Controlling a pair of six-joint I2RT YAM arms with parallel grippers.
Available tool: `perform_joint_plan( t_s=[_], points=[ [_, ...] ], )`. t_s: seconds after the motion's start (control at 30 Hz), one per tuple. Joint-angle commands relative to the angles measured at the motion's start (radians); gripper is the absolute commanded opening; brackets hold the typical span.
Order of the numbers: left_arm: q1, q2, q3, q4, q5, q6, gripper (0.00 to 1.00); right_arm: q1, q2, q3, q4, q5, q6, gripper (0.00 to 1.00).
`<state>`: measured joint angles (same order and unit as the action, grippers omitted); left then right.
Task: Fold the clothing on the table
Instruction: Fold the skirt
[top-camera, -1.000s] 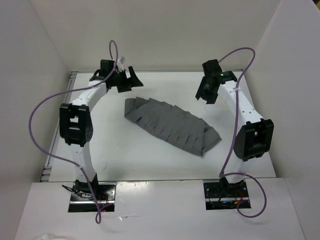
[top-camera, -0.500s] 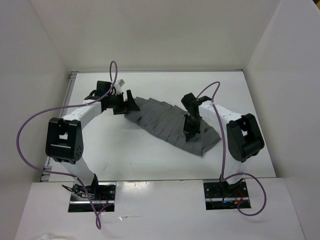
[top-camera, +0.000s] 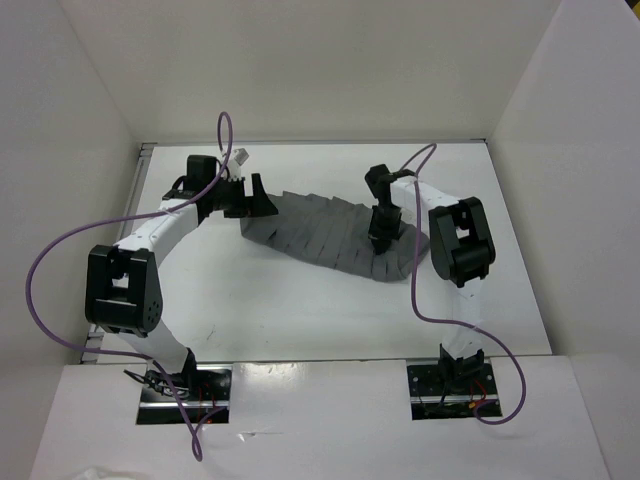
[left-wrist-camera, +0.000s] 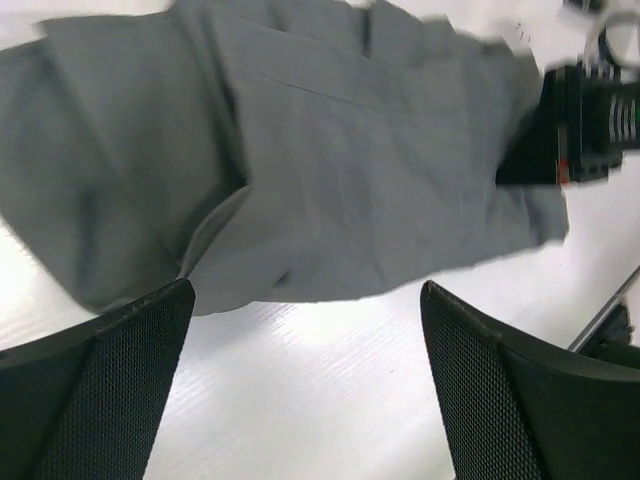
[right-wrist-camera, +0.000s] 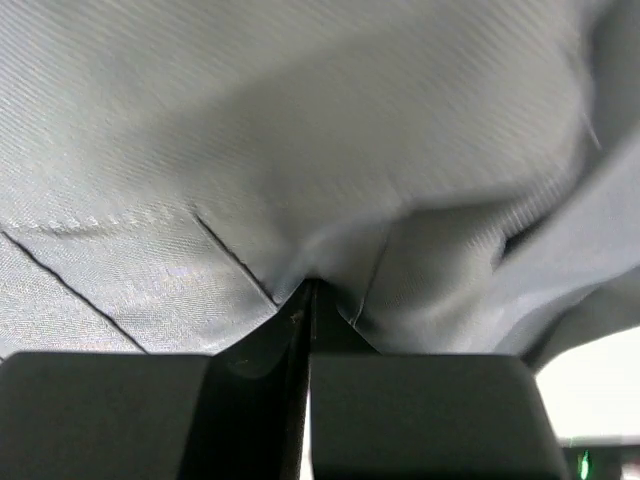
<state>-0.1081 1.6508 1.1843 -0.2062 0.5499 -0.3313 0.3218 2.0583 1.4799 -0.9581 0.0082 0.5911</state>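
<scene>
Matte white table (top-camera: 300, 310), pleated grey skirt (top-camera: 320, 232)

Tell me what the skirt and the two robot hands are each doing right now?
skirt: grey and pleated, lying spread out on the table, not folded yet.
right gripper: shut, pinching a bit of the skirt's cloth.
left gripper: open, holding nothing, at the skirt's left end.
</scene>
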Motion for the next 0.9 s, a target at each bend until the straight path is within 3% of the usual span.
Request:
perform_joint_plan(
  t_s=[0.0, 0.23, 0.57, 0.73, 0.87],
  points=[
    [0.002, -0.042, 0.006, 0.047, 0.036, 0.123, 1.00, -0.007, 0.085, 0.127, 0.130, 0.151, -0.042, 0.00],
    [0.013, 0.007, -0.024, 0.117, 0.104, 0.219, 0.92, -0.017, 0.135, 0.284, 0.069, 0.164, -0.071, 0.00],
    [0.022, 0.161, -0.038, 0.168, 0.110, 0.238, 0.81, -0.035, 0.099, 0.218, 0.088, 0.145, -0.080, 0.01],
    [0.033, 0.248, -0.002, 0.142, 0.263, 0.238, 0.65, -0.046, 0.080, 0.180, 0.099, 0.145, -0.080, 0.01],
    [0.033, 0.290, 0.011, 0.077, 0.326, 0.261, 0.60, -0.079, 0.056, 0.171, 0.099, 0.145, -0.080, 0.01]
  ],
)
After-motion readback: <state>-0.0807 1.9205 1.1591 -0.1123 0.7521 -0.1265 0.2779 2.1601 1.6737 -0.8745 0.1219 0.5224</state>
